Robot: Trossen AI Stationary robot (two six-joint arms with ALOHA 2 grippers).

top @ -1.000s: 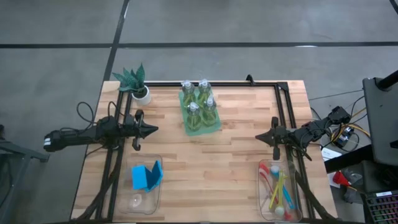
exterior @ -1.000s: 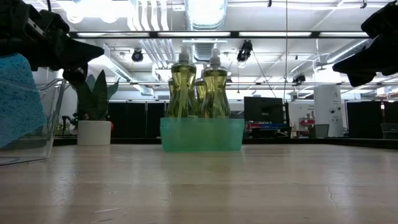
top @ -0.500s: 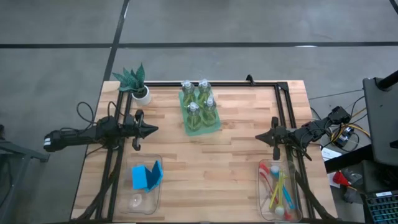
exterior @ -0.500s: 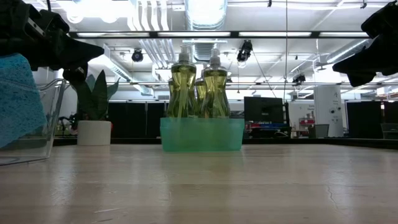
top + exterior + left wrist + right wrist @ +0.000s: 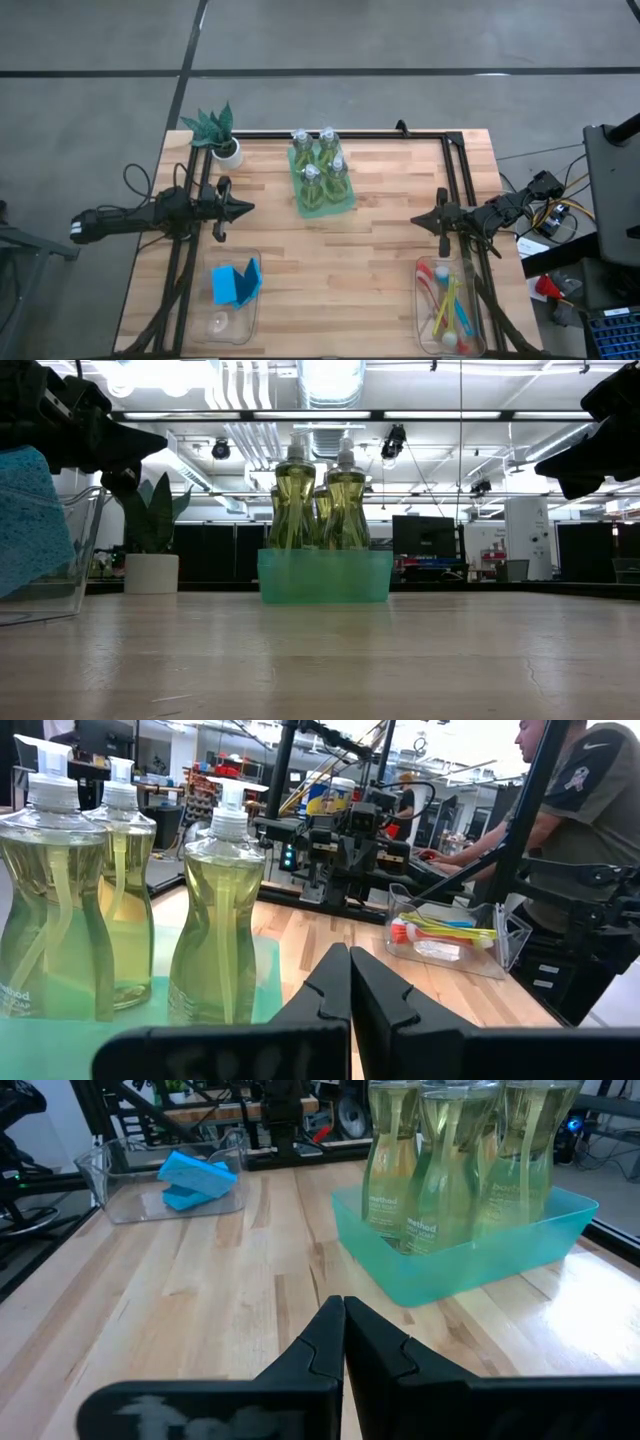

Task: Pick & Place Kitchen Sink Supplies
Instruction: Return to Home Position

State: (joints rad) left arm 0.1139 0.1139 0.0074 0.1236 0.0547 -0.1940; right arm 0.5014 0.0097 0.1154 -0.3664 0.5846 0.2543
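We've got both arms parked low over the wooden worktop (image 5: 340,270). The left gripper (image 5: 243,209) sits at the left side, fingers pressed together with nothing between them. The right gripper (image 5: 418,221) mirrors it on the right, also closed and empty. The four small clear bottles of yellow-green liquid (image 5: 320,165) stand in the translucent green tray (image 5: 320,204) toward the back. The blue rectangular sponges (image 5: 236,283) sit in the left clear plastic bin (image 5: 225,320), and the red, yellow and blue long-handled brushes (image 5: 447,305) lie in the right clear plastic bin (image 5: 424,320)
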